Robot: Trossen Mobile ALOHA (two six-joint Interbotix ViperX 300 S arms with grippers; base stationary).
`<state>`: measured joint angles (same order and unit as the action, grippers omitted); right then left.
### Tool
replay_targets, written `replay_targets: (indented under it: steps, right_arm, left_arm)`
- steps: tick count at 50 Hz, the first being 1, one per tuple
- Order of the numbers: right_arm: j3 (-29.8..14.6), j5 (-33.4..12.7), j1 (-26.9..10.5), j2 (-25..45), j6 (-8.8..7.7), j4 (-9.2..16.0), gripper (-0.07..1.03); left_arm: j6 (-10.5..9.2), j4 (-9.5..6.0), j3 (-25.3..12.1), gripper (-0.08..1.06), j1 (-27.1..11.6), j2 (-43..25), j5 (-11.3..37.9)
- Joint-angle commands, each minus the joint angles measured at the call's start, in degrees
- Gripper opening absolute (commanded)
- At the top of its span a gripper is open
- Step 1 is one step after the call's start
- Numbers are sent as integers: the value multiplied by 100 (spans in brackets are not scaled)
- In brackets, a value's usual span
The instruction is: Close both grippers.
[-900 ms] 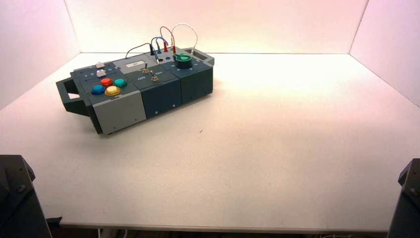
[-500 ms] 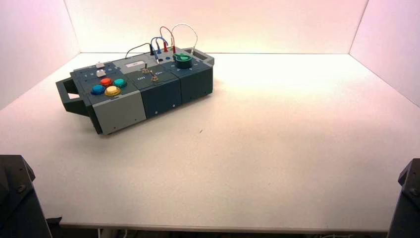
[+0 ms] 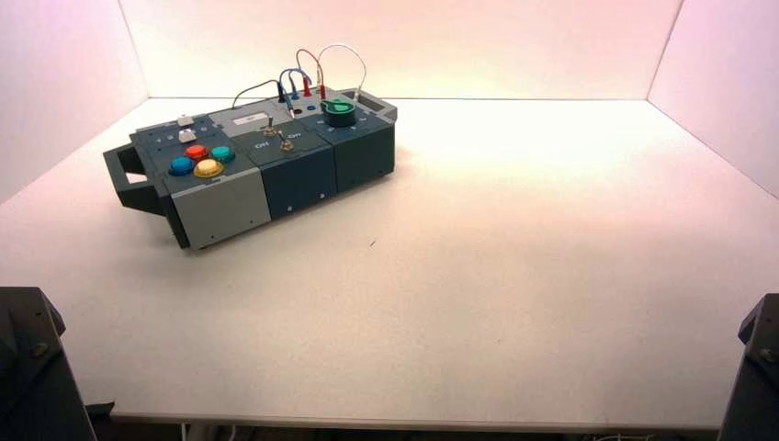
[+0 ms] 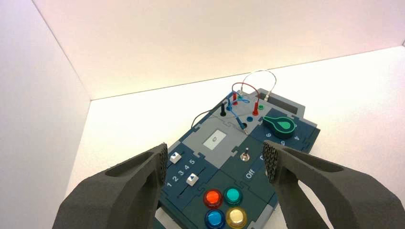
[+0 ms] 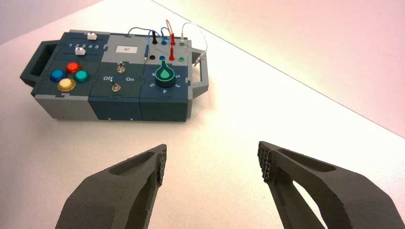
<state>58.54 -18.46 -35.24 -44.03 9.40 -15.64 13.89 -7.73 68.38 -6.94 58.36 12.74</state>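
With my left gripper (image 4: 215, 162) and right gripper (image 5: 212, 160) both gaping wide, well back from the box (image 3: 266, 170), I should simply close both jaws on empty air.

One dark blue-grey box (image 3: 266, 170) sits here: four round coloured push buttons (image 5: 69, 76), two metal toggle switches (image 5: 118, 77), one green pointer knob (image 5: 165, 76), two white-capped sliders (image 4: 183, 168).
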Motion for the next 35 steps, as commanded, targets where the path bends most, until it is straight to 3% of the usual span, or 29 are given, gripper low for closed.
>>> replay_targets:
  steps: [1, 3, 4, 7, 8, 10, 12, 13, 15, 16, 35]
  right_arm:
    - [-105, -9, 0, -9, 26, 18, 98]
    - [-114, -44, 0, -9, 26, 18, 97]
    - [-123, -44, 0, -9, 26, 18, 94]
    - [-132, -62, 9, -9, 26, 18, 85]
    - [-141, -70, 9, -9, 26, 18, 78]
    - [-167, -88, 18, -18, 26, 18, 62]
    - [-167, -123, 26, -26, 9, 9, 39]
    - [-167, -202, 35, -26, -18, -18, 13]
    - [-158, -264, 35, -53, -70, -44, -6]
    - [-149, -281, 35, -62, -88, -53, -1]
    - [-141, -360, 44, -237, -105, -53, -2]
  left_arm:
    - [35, 9, -255, 78, 35, -53, -44]
    - [44, 9, -281, 52, 35, -53, 0]
    - [44, 9, -290, 45, 35, -53, 9]
    - [53, 9, -316, 0, 35, -35, 105]
    - [53, 18, -325, -5, 35, -26, 114]
    - [79, 18, -334, -2, 35, -9, 141]
    - [97, 18, -325, -4, 44, 9, 158]
    - [105, 9, -325, -3, 44, 18, 167]
    - [97, 9, -325, -3, 44, 44, 176]
    - [97, 18, -325, -3, 44, 53, 176]
    - [105, 18, -325, -3, 53, 9, 176]
